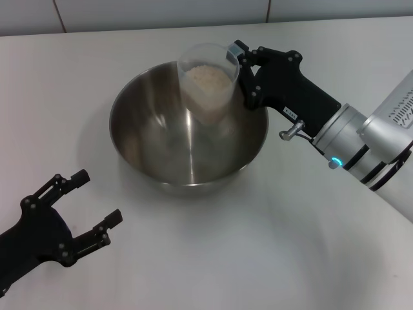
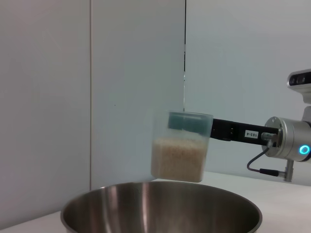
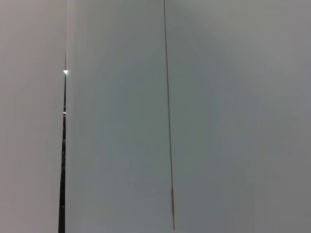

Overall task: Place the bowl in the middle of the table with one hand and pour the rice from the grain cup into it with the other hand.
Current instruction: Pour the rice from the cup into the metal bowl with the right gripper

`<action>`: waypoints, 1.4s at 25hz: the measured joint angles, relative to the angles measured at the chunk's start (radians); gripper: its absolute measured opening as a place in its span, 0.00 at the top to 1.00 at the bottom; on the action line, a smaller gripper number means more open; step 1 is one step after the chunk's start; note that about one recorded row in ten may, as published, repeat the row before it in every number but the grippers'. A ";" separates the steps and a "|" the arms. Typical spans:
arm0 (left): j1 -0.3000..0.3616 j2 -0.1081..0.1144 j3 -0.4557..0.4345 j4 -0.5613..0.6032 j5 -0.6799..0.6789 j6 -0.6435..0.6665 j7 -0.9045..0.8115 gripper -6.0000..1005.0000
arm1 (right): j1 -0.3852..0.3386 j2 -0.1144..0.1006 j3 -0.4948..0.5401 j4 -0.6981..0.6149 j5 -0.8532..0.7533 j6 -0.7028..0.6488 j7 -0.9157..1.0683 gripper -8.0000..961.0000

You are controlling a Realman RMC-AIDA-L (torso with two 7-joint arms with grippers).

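Note:
The big steel bowl [image 1: 187,139] stands near the middle of the white table [image 1: 258,258]; its rim [image 2: 160,194] fills the bottom of the left wrist view. Above the bowl's far side hangs the clear grain cup [image 1: 208,81], upright and about half full of rice [image 1: 206,82]. My right gripper [image 1: 242,68] is shut on the grain cup from the right side. In the left wrist view the grain cup [image 2: 181,145] with rice [image 2: 177,158] floats just over the rim. My left gripper [image 1: 97,206] rests open at the front left, apart from the bowl.
The wall's pale panels [image 3: 194,116] are all the right wrist view shows. A tiled wall edge [image 1: 161,13] runs behind the table. Bare tabletop lies in front of the bowl and to its right under my right arm [image 1: 368,135].

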 joint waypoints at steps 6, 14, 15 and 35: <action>0.001 0.000 0.000 0.000 0.000 0.000 0.009 0.13 | -0.001 0.000 0.000 0.000 -0.001 -0.001 0.002 0.96; 0.003 0.000 0.000 0.000 0.000 0.001 0.011 0.13 | 0.010 0.000 0.005 -0.020 -0.002 0.000 -0.111 0.96; 0.003 0.000 0.000 0.000 0.000 0.001 0.011 0.13 | 0.011 0.000 0.007 -0.021 -0.002 -0.005 -0.226 0.96; 0.009 0.000 -0.008 -0.002 -0.003 -0.004 0.011 0.13 | 0.003 0.011 -0.010 0.072 -0.013 0.008 -1.552 0.97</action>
